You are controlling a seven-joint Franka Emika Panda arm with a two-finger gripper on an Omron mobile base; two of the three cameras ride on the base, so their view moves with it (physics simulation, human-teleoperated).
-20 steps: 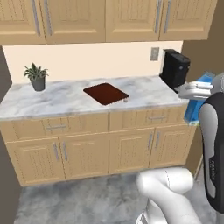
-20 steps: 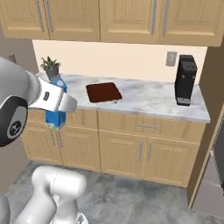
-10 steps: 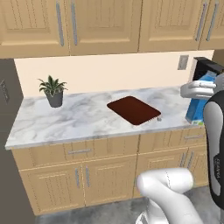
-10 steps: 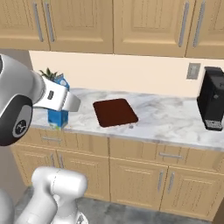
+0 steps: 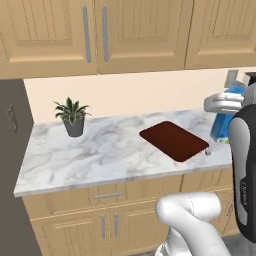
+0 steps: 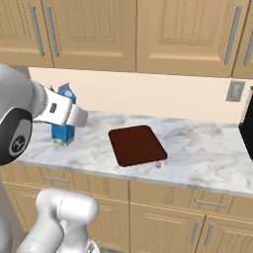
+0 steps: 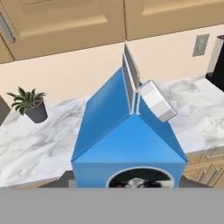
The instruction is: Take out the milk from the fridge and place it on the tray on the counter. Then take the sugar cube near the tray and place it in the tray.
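Milk [image 7: 129,140] clamped upright in closed tool [image 7: 131,186], raised in front of counter, apart from tray [image 5: 173,140].

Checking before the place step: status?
Hand shut on milk, carried upright. Tray bare, sugar cube at its near corner. Nothing in the way.
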